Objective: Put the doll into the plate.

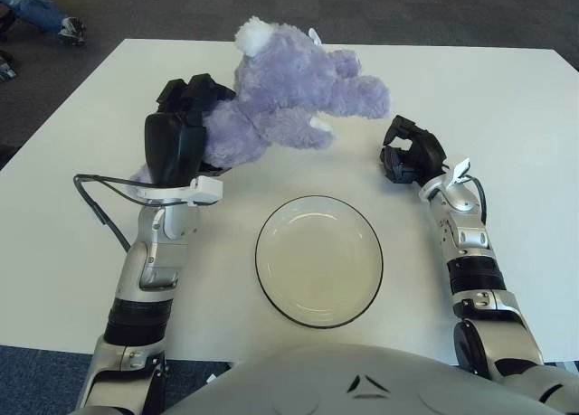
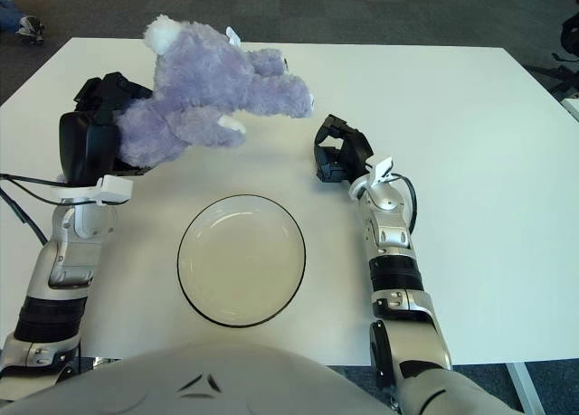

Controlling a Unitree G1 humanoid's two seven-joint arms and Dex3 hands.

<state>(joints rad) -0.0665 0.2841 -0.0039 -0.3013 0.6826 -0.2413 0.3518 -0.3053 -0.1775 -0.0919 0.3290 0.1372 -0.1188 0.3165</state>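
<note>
A purple plush doll [image 1: 289, 94] hangs above the white table, held at one end by my left hand [image 1: 190, 130], whose black fingers are shut on it. Its limbs stretch out to the right, up and left of the plate. The plate [image 1: 318, 259], pale with a dark rim, lies on the table near the front edge with nothing in it. My right hand [image 1: 407, 157] shows to the right of the doll and above the plate's right side, fingers curled and holding nothing.
The white table [image 1: 507, 108] spreads wide on all sides. A black cable [image 1: 95, 198] loops out from my left forearm. Dark carpet lies beyond the far edge, with someone's shoe [image 1: 68, 26] at the top left.
</note>
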